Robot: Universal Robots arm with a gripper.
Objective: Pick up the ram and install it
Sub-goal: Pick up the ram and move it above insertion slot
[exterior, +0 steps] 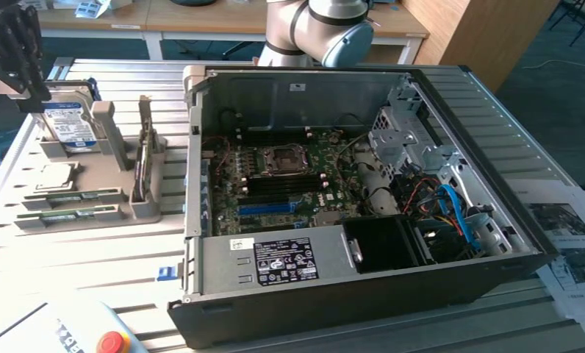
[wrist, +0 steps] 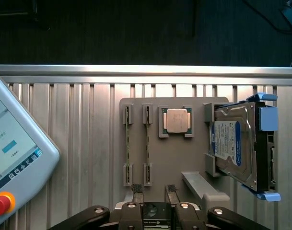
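Two thin green ram sticks stand on edge side by side in slots of a grey holder. In the exterior view the ram sticks sit at the holder's near end, on the exterior view's left. My gripper hangs above the holder's edge, apart from the sticks, with its two fingers open and nothing between them. The exterior view has the gripper high at the far left, over the hard drive end of the holder.
The holder also carries a silver hard drive with a blue-white label and a square processor chip. An open computer case with its motherboard lies to the exterior view's right. A teach pendant rests near the holder.
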